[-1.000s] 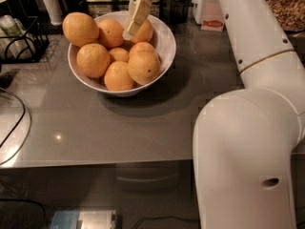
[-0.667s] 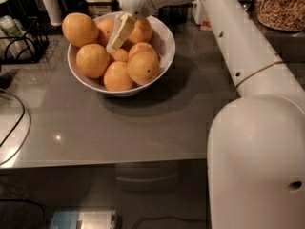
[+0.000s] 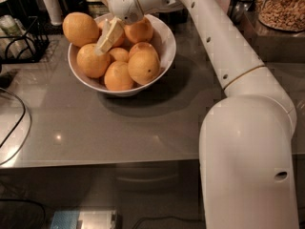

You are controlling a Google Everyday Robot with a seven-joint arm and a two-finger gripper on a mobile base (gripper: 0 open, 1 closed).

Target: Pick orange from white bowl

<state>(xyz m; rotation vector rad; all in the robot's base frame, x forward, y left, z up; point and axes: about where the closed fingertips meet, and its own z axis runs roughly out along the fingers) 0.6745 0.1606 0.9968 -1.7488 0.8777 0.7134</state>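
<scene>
Supervisor: Orange (image 3: pixel 81 28) status?

Operator: I have it, the biggest one. It rides high on the far-left rim of the white bowl (image 3: pixel 164 46), toward the desk's far-left corner. My worry is that it sits perched above the smaller oranges (image 3: pixel 143 66). A sideways nudge could roll it over the rim onto the desk (image 3: pixel 143 128), or I might close on a smaller neighbour instead.

Supervisor: And the gripper?

Operator: The gripper (image 3: pixel 107 36) hangs over the far-left part of the bowl. It is just beside the orange, on the side toward the desk's right edge, and not around it. Released, not clenched.
</scene>
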